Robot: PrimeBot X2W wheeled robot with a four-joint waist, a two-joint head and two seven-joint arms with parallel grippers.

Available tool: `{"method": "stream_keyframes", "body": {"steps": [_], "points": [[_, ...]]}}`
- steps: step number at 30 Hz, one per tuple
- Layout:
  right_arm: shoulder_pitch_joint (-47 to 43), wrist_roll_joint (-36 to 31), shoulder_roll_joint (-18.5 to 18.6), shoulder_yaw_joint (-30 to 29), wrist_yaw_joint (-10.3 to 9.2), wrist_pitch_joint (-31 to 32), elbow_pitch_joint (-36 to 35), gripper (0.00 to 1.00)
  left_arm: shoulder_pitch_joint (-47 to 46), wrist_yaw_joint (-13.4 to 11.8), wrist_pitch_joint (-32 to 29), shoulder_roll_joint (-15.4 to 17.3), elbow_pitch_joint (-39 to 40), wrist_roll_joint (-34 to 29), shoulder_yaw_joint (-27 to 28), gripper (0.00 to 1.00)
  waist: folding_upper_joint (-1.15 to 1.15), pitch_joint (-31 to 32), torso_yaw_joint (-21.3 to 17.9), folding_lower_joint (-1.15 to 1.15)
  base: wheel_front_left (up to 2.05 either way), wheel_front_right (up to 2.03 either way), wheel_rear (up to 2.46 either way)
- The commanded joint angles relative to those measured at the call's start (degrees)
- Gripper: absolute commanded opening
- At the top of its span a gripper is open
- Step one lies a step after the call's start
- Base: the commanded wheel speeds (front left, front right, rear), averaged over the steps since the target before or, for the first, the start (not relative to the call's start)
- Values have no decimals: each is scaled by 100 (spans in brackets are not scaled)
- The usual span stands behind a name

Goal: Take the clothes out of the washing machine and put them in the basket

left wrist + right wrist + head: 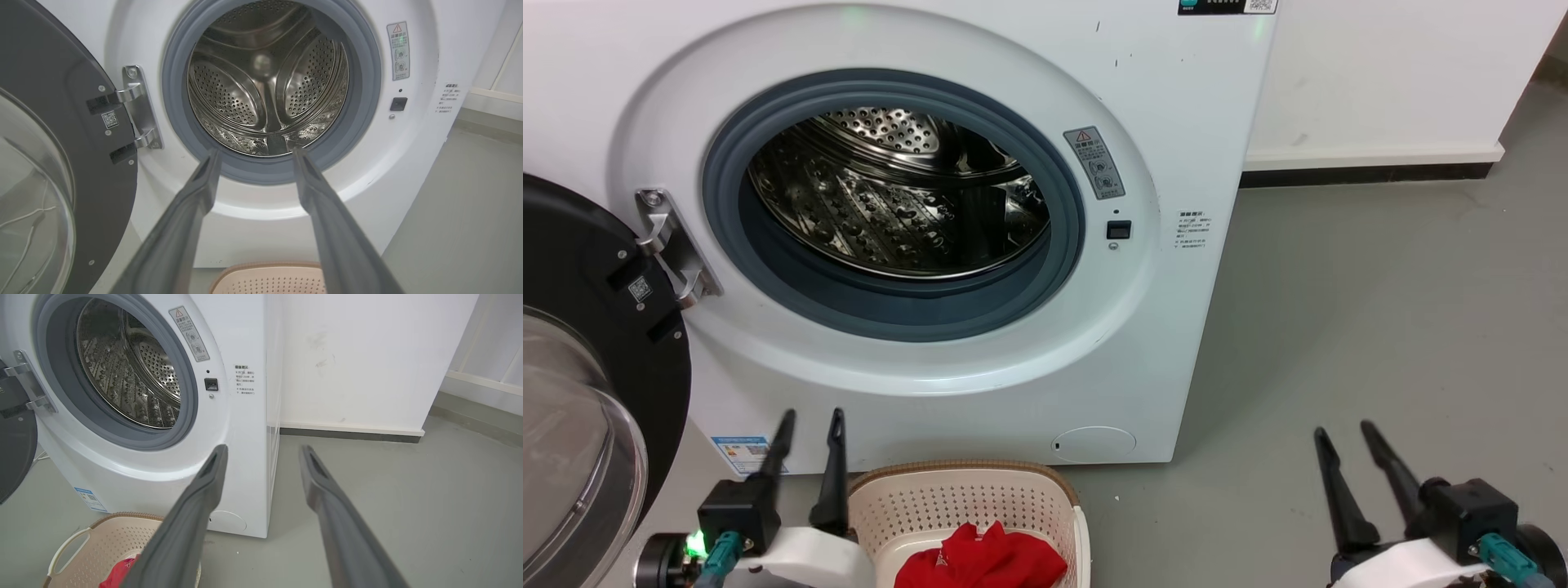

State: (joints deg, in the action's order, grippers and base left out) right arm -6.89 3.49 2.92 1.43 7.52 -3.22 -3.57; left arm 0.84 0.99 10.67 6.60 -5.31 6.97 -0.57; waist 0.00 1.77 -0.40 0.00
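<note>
Both grippers are empty, fingers spread: the left gripper (810, 418) just beside the basket (964, 468), the right gripper (1342, 431) over the floor (1339, 327), well apart. Red clothes (984, 559) lie in the basket, at the foot of the washing machine (1013, 392). The drum (890, 204) looks empty, so unloading seems done; next calls only for a check inside. Its near bottom hides behind the grey seal (890, 314); the basket is cut off.

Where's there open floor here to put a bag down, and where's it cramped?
Open: the grey floor right of the washing machine, bordered by the white wall and the right gripper. Cramped: the machine's front, where the open door, left gripper and basket holding red clothes sit close together.
</note>
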Motion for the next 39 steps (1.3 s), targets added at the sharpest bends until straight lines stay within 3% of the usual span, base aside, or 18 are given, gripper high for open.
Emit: {"method": "stream_keyframes", "body": {"steps": [1, 20, 39], "points": [[-44, 69, -1, 24, 1, -10, 36, 0, -20, 9, -34, -16, -95, 70, 38, 0, 0, -2, 0, 0, 0, 0, 0], [303, 2324, 134, -15, 0, 97, 438, 0, -190, 160, -438, -96, -265, 2080, 195, 0, 0, -30, 6, 0, 0, 0, 0], [580, 4149, 198, -87, -1, 218, 772, 0, -340, 293, -763, -168, -413, 3771, 324, 0, 0, -59, 12, 0, 0, 0, 0]]}}
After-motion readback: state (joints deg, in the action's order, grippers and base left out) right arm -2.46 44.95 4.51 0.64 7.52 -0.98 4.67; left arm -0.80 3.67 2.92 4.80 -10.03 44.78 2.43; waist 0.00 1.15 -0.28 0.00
